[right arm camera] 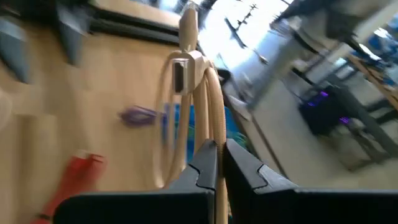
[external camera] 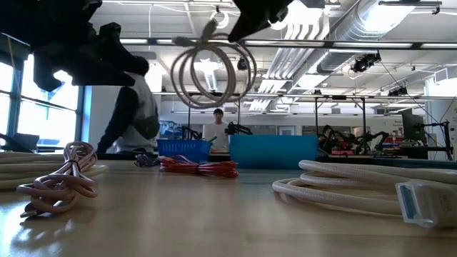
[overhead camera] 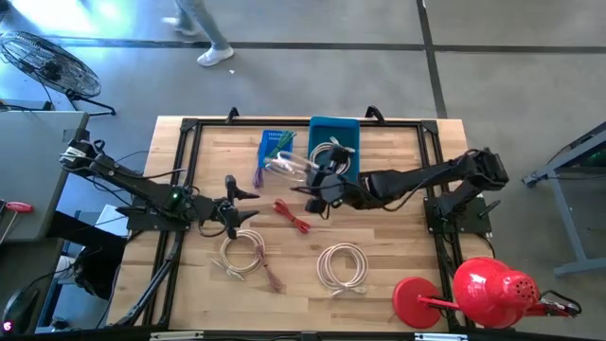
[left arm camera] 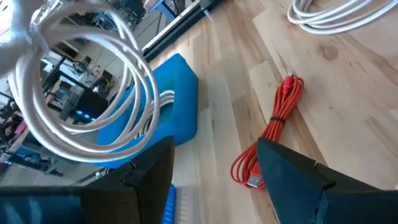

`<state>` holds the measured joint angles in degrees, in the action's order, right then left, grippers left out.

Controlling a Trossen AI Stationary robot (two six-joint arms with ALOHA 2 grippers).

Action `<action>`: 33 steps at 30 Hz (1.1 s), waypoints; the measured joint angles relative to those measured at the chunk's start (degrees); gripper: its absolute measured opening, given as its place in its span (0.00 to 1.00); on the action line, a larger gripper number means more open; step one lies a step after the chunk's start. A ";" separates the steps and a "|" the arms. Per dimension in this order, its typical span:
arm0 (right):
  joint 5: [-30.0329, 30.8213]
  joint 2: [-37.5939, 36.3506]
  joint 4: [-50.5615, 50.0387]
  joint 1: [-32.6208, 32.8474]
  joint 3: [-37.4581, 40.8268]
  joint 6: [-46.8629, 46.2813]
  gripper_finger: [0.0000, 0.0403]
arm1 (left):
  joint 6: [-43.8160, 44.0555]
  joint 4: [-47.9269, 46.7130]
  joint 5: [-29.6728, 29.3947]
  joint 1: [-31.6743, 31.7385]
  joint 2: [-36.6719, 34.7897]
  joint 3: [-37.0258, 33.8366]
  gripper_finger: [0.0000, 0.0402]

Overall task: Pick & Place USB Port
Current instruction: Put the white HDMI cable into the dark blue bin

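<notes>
Wooden table (overhead camera: pixel 379 237) at floor centre; right gripper (overhead camera: pixel 317 185) pinches a cable coil (external camera: pixel 211 71) near twelve o'clock, left gripper (overhead camera: pixel 237 204) spread open.

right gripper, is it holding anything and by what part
Yes: the right gripper pinches a coiled pale cable by the strands of its loop, lifted off the table. The left gripper is open and holds nothing.

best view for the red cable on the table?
Left wrist view: the red cable shows bundled on bare wood, connector visible. High view shows it small, mid-table; low view edge-on before the blue bin; right wrist only a blur.
</notes>
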<state>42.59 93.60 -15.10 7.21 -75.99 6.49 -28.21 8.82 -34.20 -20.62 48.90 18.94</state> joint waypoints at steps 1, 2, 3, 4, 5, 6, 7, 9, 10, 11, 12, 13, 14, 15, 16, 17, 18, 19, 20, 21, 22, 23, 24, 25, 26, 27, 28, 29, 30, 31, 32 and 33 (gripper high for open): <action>0.56 0.00 -0.77 -0.58 0.00 -0.01 0.01 | 0.02 -0.02 0.00 0.00 0.00 0.00 0.55; 0.88 0.00 -1.48 -1.25 0.00 0.00 0.01 | 0.02 -0.02 0.00 0.00 0.00 0.00 0.55; 1.30 0.00 -2.21 -1.89 0.00 -0.01 0.01 | 0.01 -0.10 0.00 0.00 0.00 0.00 0.55; 1.89 0.00 -3.00 -2.51 0.00 -0.01 0.01 | 0.02 -0.24 0.02 0.00 0.00 0.00 0.55; 2.43 0.00 -3.78 -3.12 0.00 -0.01 0.01 | 0.01 -0.41 0.04 0.00 0.00 0.00 0.55; 3.08 -0.02 -4.68 -3.72 0.00 -0.01 0.01 | 0.02 -0.56 0.08 0.00 0.00 0.00 0.55; 3.99 -0.02 -5.67 -4.30 -0.02 -0.03 0.01 | 0.02 -0.79 0.13 0.00 0.00 0.00 0.55; 5.93 -0.04 -8.01 -5.38 -0.02 -0.49 0.01 | 0.04 -1.42 0.16 0.00 0.00 0.00 0.55; 6.81 -0.04 -9.31 -5.91 -0.02 -1.00 0.01 | 0.04 -1.79 0.15 0.00 0.00 0.00 0.55; 7.57 -0.04 -10.62 -6.41 -0.02 -1.60 0.00 | 0.04 -2.08 0.17 0.00 0.02 -0.02 0.55; 8.21 -0.04 -12.03 -6.94 -0.02 -2.20 0.00 | 0.04 -2.23 0.17 0.00 0.02 -0.02 0.55; 9.03 -0.04 -13.36 -7.40 -0.02 -2.92 0.00 | 0.04 -2.43 0.17 0.00 0.02 -0.02 0.55; 9.67 -0.04 -14.66 -7.84 -0.02 -3.58 0.00 | 0.10 -2.61 0.17 0.00 0.02 -0.02 0.55; 10.15 -0.07 -16.06 -8.36 -0.04 -4.26 0.00 | 0.20 -2.71 0.17 0.00 0.02 -0.04 0.55; 10.52 -0.07 -17.35 -8.87 -0.04 -5.10 0.00 | 0.22 -2.80 0.15 0.00 0.02 -0.04 0.55; 10.77 -0.07 -18.45 -9.48 -0.04 -6.06 0.00 | 0.22 -2.80 0.17 0.00 0.02 -0.04 0.55; 10.82 -0.07 -19.53 -10.14 -0.04 -6.99 0.00 | 0.22 -2.80 0.15 0.00 0.02 -0.04 0.55; 10.48 -0.07 -20.38 -10.82 -0.04 -7.76 0.00 | 0.22 -2.82 0.16 0.00 0.02 -0.04 0.55; 9.78 0.00 -20.98 -11.59 -0.04 -8.22 0.00 | 0.22 -2.82 0.15 0.00 0.02 -0.04 0.55; 9.24 0.10 -21.45 -12.38 -0.07 -8.84 0.00 | 0.22 -2.84 0.15 0.00 0.02 -0.04 0.55; 8.63 0.18 -22.02 -13.26 -0.07 -9.39 0.00 | 0.19 -2.83 0.15 0.00 0.02 -0.04 0.55; 7.60 0.31 -22.57 -14.15 -0.07 -9.85 0.00 | 0.17 -2.87 0.15 0.00 0.02 -0.04 0.55; 6.71 0.61 -22.68 -15.01 -0.07 -10.48 0.00 | 0.17 -2.97 0.15 0.00 0.02 -0.04 0.55; 6.04 0.79 -22.77 -15.84 -0.07 -11.04 0.00 | 0.15 -3.06 0.15 0.00 0.02 -0.04 0.55; 5.61 0.89 -23.32 -16.60 -0.07 -11.52 0.00 | 0.11 -3.08 0.15 0.00 0.04 -0.04 0.55; 5.20 1.16 -24.01 -17.34 -0.07 -12.01 0.00 | 0.09 -3.06 0.15 0.00 0.04 -0.04 0.55; 5.21 1.53 -24.22 -17.99 -0.07 -12.46 0.00 | 0.04 -3.04 0.15 0.00 0.04 -0.04 0.55; 5.16 1.65 -24.76 -18.73 -0.07 -13.05 0.00 | 0.02 -3.08 0.15 0.00 0.04 -0.04 0.55; 4.68 1.89 -25.59 -19.40 -0.07 -13.64 0.00 | 0.02 -3.16 0.15 0.00 0.04 -0.04 0.55; 4.29 2.40 -26.17 -19.99 -0.07 -14.09 0.00 | 0.02 -3.15 0.15 0.00 0.04 -0.04 0.55; 4.11 2.77 -26.48 -20.54 -0.07 -14.36 0.00 | 0.02 -3.18 0.15 0.00 0.04 -0.04 0.55; 4.07 3.30 -26.92 -21.06 -0.07 -14.63 0.00 | 0.01 -3.40 0.15 0.00 0.04 -0.04 0.55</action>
<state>46.65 96.90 -42.02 -13.85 -76.05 -8.14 -28.19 5.41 -34.04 -20.62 48.95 18.90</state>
